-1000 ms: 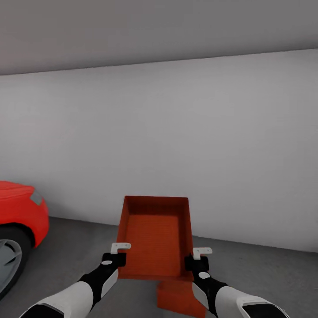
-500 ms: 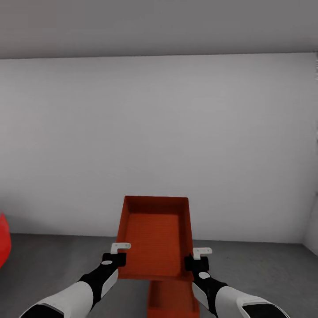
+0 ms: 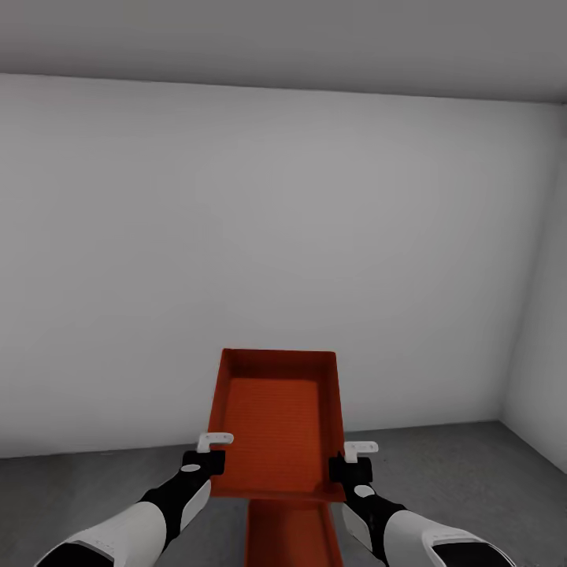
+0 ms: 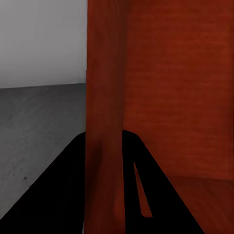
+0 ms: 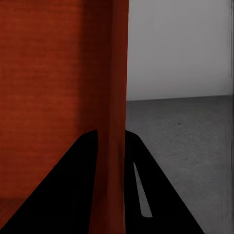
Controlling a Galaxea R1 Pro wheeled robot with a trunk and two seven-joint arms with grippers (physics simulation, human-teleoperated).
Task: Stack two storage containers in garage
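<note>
A pale grey garage wall (image 3: 283,260) is faced, with the dark grey concrete floor (image 3: 465,472) running along its foot and a corner of the room seen at the right.

An open, lidless red-orange storage container (image 3: 276,421) is held above the floor in front of the trunk, tilted so that its ribbed inner bottom is shown to the head camera. Its flat side walls look thin and rigid, so it is judged stiff and fairly light; smooth walls could slip, so hold is best taken on the two long side walls, one from each side. The left gripper (image 3: 206,457) is clamped over the left wall, which is seen pinched between the dark fingers (image 4: 63,195) in the left wrist view. The right gripper (image 3: 352,465) is likewise closed on the right wall, gripped between its fingers (image 5: 161,195) in the right wrist view.

A second storage container (image 3: 287,535), of the same red-orange, is seen below the held one; it is judged to rest on the floor, though its base is hidden.
</note>
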